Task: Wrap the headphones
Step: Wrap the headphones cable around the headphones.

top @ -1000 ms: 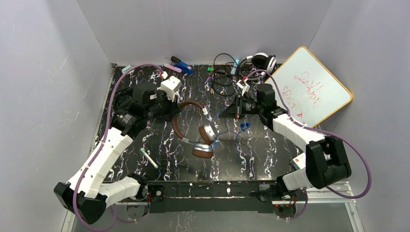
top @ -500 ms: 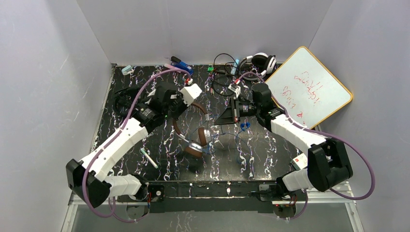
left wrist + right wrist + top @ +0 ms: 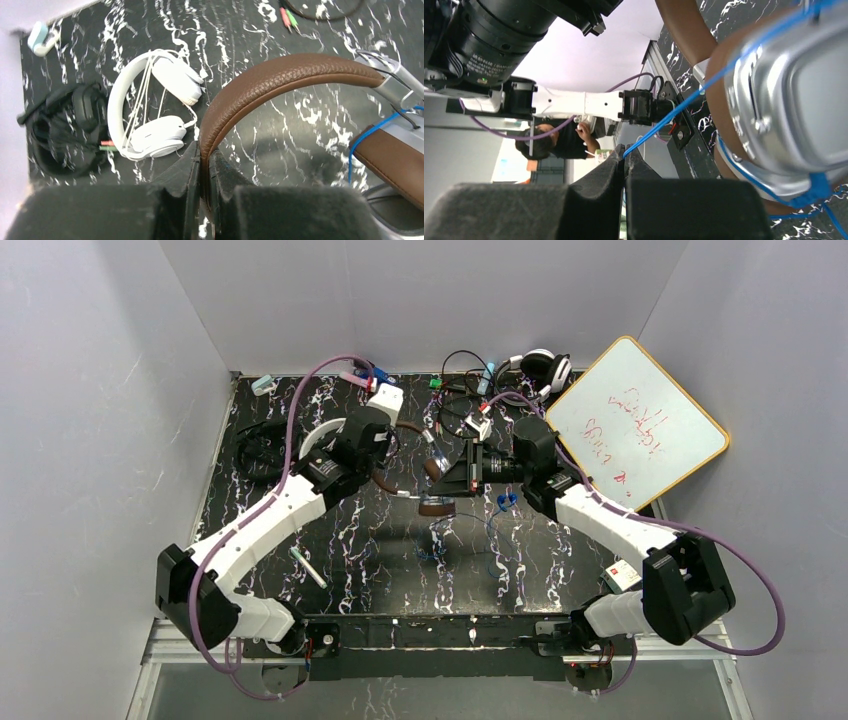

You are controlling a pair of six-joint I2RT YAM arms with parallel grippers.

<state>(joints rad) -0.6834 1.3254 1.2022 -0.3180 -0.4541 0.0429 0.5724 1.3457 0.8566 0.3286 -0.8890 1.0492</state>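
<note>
The brown headphones (image 3: pixel 434 502) hang above the table's middle, held up off the surface. My left gripper (image 3: pixel 205 155) is shut on their brown leather headband (image 3: pixel 280 75). It shows in the top view (image 3: pixel 380 448) just left of the headphones. The silver and brown ear cup (image 3: pixel 784 100) fills the right side of the right wrist view. My right gripper (image 3: pixel 624 152) is shut on the thin blue cord (image 3: pixel 664 125), which runs taut to the ear cup. In the top view it (image 3: pixel 462 476) sits right beside the cups. White headphones (image 3: pixel 150 110) and black headphones (image 3: pixel 65 125) lie at the left.
A whiteboard (image 3: pixel 640 425) leans at the back right. Another black and white headset (image 3: pixel 540 365) and loose cables (image 3: pixel 460 400) lie at the back. Markers (image 3: pixel 375 375) are at the back middle. A pen (image 3: pixel 308 567) lies front left. Blue cord loops (image 3: pixel 505 502) rest on the table.
My left gripper has carried the brown headphones toward the back, turning them. My right gripper has shifted left with the blue cord, close to the ear cups.
</note>
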